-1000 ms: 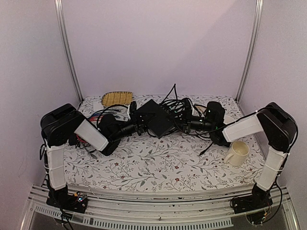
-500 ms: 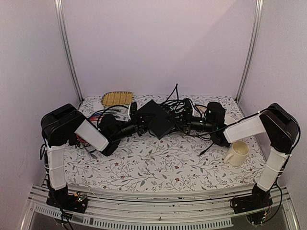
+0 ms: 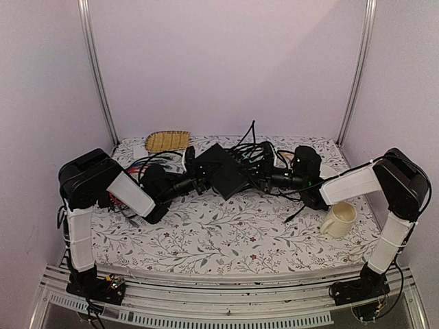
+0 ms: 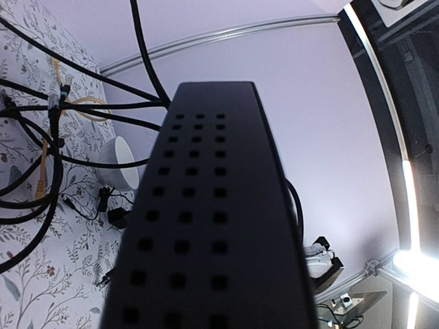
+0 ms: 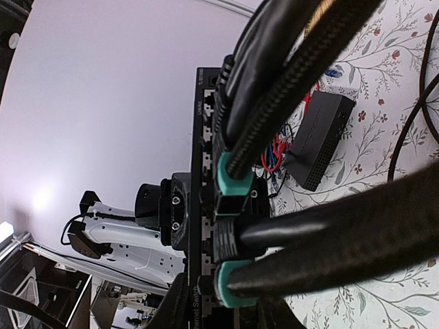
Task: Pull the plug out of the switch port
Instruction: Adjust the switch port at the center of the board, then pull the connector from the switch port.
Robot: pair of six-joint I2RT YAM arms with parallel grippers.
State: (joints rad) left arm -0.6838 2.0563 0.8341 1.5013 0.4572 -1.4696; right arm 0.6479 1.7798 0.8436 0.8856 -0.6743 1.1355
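Note:
The switch [image 3: 223,170] is a flat black box held tilted off the table between my two arms. My left gripper [image 3: 201,181] is shut on its left edge. In the left wrist view the switch's vented side [image 4: 206,226] fills the frame and hides the fingers. From the right, my right gripper [image 5: 232,232] is shut on the switch's port-side edge. Two of the black plugs in the port row have teal parts. Thick black cables [image 5: 309,68] run from the plugs towards the camera.
A cream mug [image 3: 339,218] stands at the right front. A woven yellow tray [image 3: 167,140] lies at the back left. A second black box [image 5: 322,137] with red wires lies on the floral cloth. Loose black cables [image 3: 296,205] trail behind and right of the switch.
The switch and the cable bundle have shifted slightly between the arms. Both grips look unchanged.

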